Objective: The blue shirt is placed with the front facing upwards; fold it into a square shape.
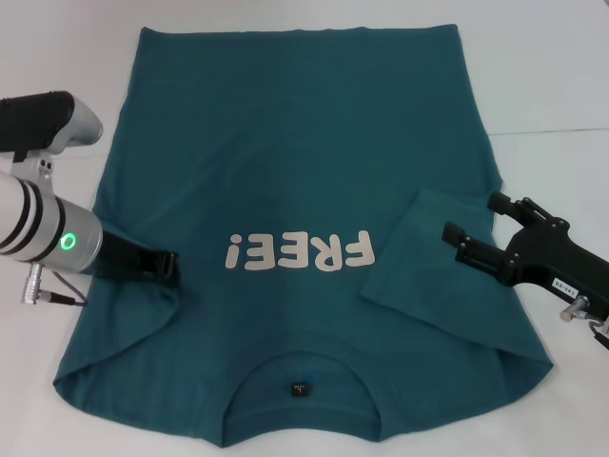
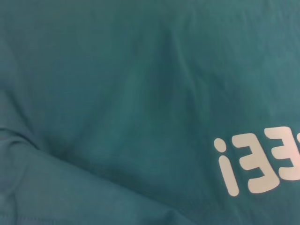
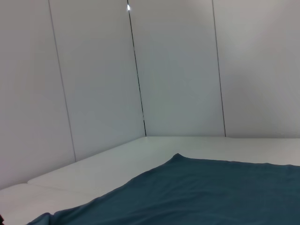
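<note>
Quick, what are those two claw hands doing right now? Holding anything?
Left gripper: low on the dark teal-blue cotton T-shirt, at its left sleeve; cannot tell whether it is holding the fabric.
Right gripper: open, empty, over the folded right sleeve.

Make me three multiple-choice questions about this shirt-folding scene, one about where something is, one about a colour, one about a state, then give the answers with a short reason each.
1. Where is the left gripper?
A. On the shirt's left sleeve area
B. At the far hem
C. Off the table

2. What colour is the "FREE!" print?
A. Black
B. Pale pinkish-white
C. Yellow

3. What state is the right sleeve of the blue shirt in?
A. Spread flat outward
B. Folded inward onto the body
C. Rolled into a tube

Answers: A, its fingers are at the fabric beside the print; B, pale letters on teal; B, the flap lies over the chest beside the open right gripper.
</note>
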Controlling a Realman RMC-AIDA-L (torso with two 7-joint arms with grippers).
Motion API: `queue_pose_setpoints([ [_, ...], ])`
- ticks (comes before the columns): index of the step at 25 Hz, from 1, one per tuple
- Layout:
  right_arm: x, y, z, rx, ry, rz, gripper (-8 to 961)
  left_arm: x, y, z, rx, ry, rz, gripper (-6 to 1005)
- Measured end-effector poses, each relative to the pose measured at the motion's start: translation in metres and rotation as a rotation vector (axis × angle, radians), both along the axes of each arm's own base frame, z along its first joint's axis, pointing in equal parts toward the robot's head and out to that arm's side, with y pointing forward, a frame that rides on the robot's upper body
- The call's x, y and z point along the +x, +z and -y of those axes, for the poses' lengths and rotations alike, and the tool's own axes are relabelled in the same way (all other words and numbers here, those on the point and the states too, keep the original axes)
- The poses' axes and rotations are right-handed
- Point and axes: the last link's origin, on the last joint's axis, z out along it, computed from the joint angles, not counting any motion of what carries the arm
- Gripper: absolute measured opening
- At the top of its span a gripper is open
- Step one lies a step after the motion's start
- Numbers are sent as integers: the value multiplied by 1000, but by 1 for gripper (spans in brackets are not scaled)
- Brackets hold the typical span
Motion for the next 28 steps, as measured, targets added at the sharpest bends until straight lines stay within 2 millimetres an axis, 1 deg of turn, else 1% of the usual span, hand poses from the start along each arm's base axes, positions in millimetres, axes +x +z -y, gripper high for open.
queue_pose_setpoints([
  [10, 0, 0, 0, 2, 0, 0, 943, -2, 1, -2, 23, 3, 5, 57],
  [16, 1, 0, 0, 3, -6, 4, 943, 0, 0, -3, 41, 4, 17, 269],
  [22, 1, 0, -1, 3, -8, 5, 943, 5, 3, -7, 65, -7, 39, 445],
  [23, 1, 0, -1, 3, -7, 5, 943, 5, 5, -8, 74, -8, 39, 475],
  [24, 1, 0, -1, 3, -7, 5, 943, 1, 11, -10, 100, 2, 44, 504],
  [28, 1, 0, -1, 3, -6, 5, 943, -4, 20, -12, 139, 19, 59, 690],
])
